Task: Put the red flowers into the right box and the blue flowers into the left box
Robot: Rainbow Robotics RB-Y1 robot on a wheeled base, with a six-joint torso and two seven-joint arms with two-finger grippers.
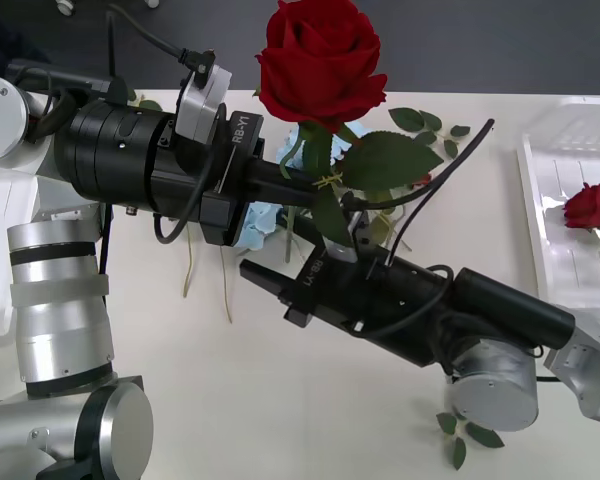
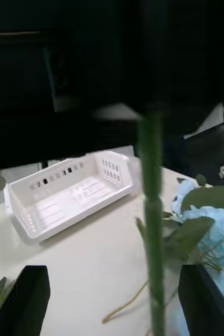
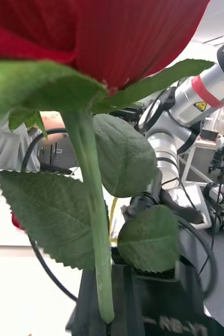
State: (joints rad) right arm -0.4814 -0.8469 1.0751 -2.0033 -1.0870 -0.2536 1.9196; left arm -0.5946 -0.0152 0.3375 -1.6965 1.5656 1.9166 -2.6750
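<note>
Your left gripper [image 1: 302, 188] clamps the red rose [image 1: 320, 60] at frame centre. Close the right gripper [image 1: 268, 293], now spread apart, squarely on the stem before releasing.

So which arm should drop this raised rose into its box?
Right: the right gripper, jaws open, straddles the rose stem the left gripper holds, and the right box lies on that arm's side.
</note>
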